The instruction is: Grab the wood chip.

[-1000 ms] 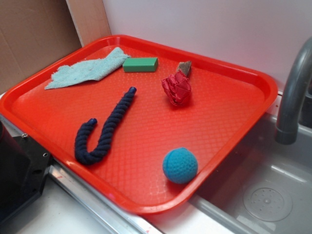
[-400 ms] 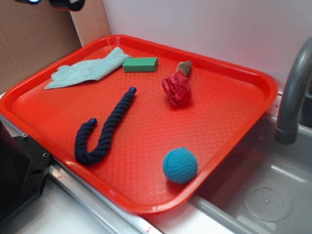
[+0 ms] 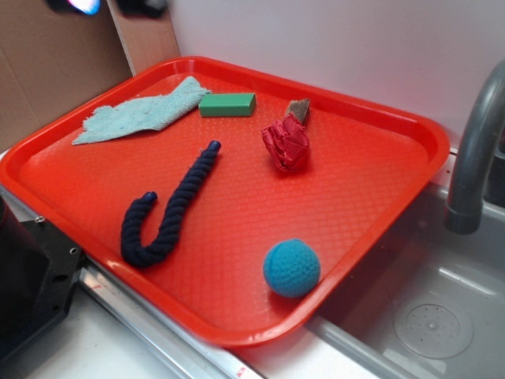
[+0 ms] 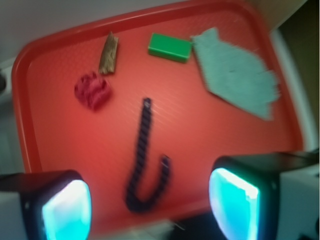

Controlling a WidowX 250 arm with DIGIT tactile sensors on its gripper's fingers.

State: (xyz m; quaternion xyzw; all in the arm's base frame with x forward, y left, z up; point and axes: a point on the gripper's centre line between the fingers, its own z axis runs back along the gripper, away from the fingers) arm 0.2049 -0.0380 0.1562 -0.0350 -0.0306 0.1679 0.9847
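The wood chip (image 3: 299,110) (image 4: 108,53) is a small brown wedge lying near the far rim of the red tray (image 3: 371,197) (image 4: 30,125), touching the top of the red wrinkly wad (image 3: 287,144) (image 4: 93,91). My gripper (image 4: 150,200) hovers high above the tray's near-left side, open, with nothing between its glowing cyan pads (image 4: 66,210). In the exterior view only a blurred piece of the gripper (image 3: 110,6) shows at the top left edge.
A green block (image 3: 227,104) (image 4: 170,47) and a pale teal cloth (image 3: 142,110) (image 4: 235,80) lie at the tray's back left. A dark blue rope (image 3: 167,207) (image 4: 145,160) curls mid-tray, a blue ball (image 3: 291,268) near the front. Sink and grey faucet (image 3: 477,150) stand right.
The gripper has come into view at the top left of the exterior view and shifted right. Nothing on the tray has moved.
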